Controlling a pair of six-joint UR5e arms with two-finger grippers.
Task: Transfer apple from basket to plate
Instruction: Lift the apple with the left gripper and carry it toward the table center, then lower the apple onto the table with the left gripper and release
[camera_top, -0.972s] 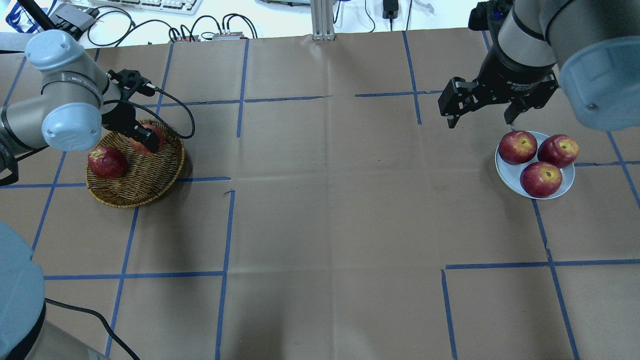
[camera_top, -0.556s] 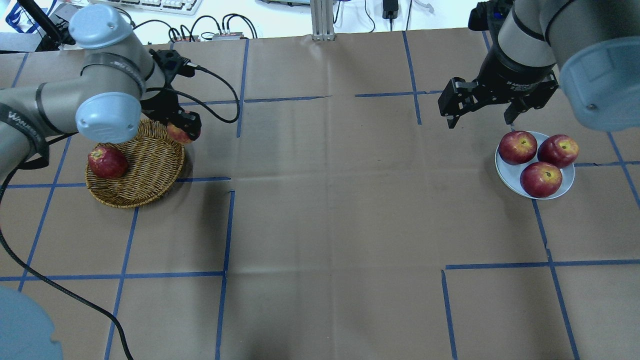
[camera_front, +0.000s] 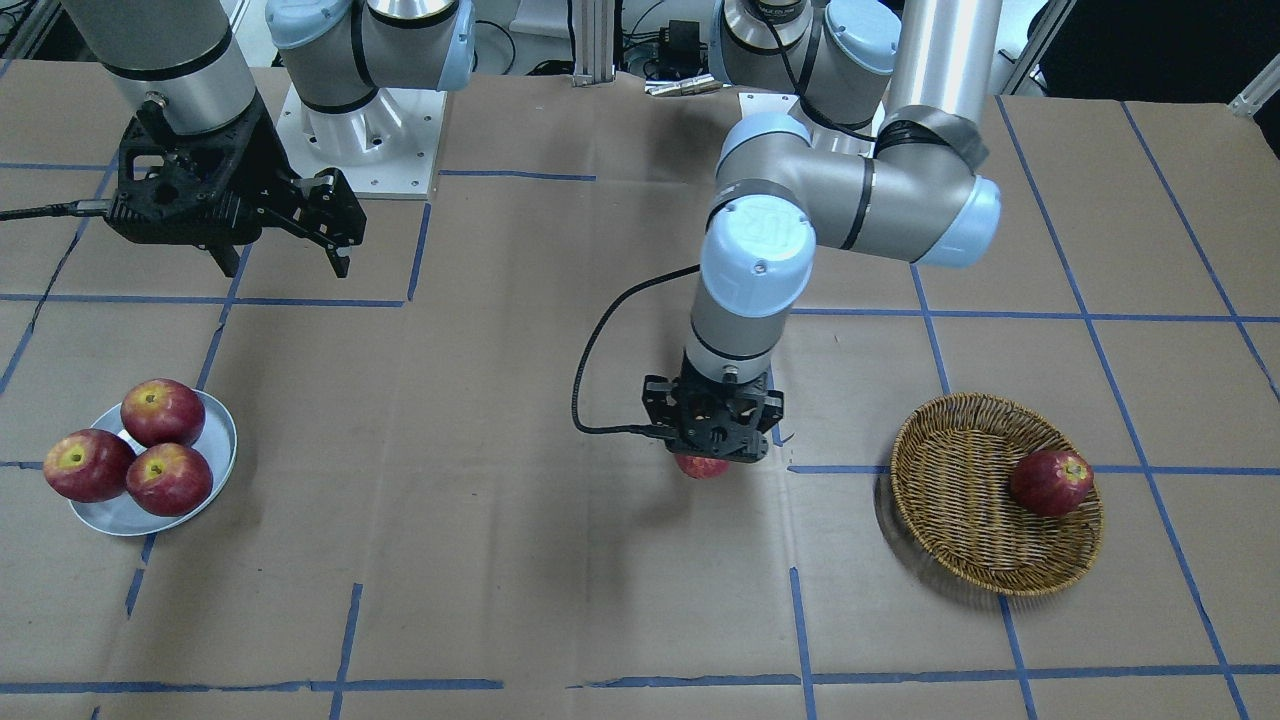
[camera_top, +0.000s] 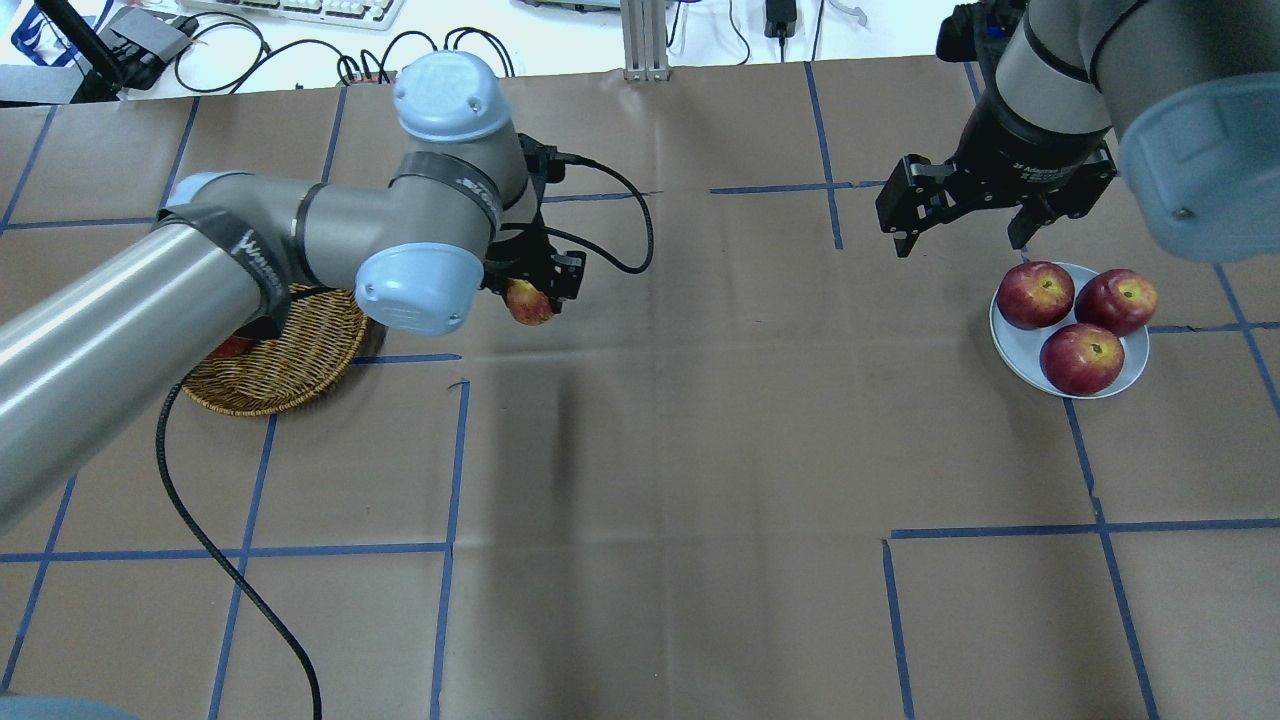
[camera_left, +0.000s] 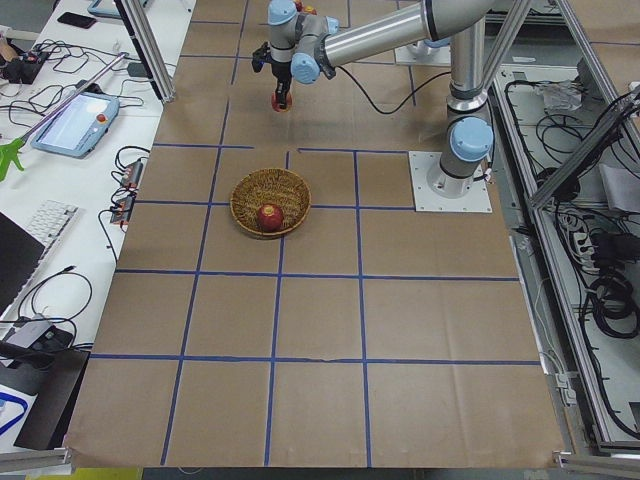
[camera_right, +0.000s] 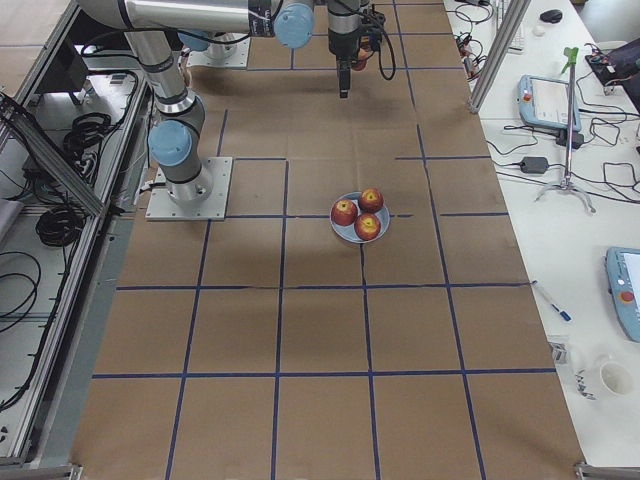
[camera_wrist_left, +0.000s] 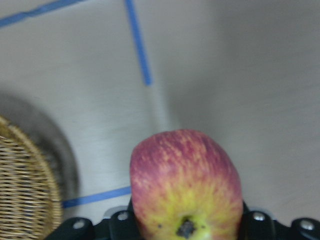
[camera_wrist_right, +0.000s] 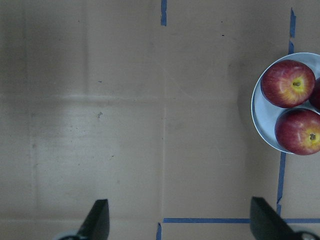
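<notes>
My left gripper (camera_top: 532, 296) is shut on the apple (camera_top: 528, 303), pale red with a yellow blush, and holds it above the table to the right of the basket (camera_top: 290, 360). The apple shows at the bottom middle of the left wrist view (camera_wrist_left: 186, 187) and shows under the gripper in the front view (camera_front: 701, 465). The wicker basket (camera_front: 960, 500) still holds one dark red apple (camera_front: 1050, 481). The plate (camera_top: 1015, 345) at the right carries three red apples (camera_top: 1084, 358). My right gripper (camera_top: 962, 238) is open and empty, hovering just left of and behind the plate (camera_wrist_right: 262, 120).
The brown paper-covered table (camera_top: 700, 450) bears a blue tape grid. The left arm's black cable (camera_top: 230, 590) hangs over the table's near left. Cables and a keyboard (camera_top: 300, 12) lie beyond the far edge.
My left gripper has lifted the apple out of the basket and carried it to the right, past the basket's rim. The right arm has not moved.
</notes>
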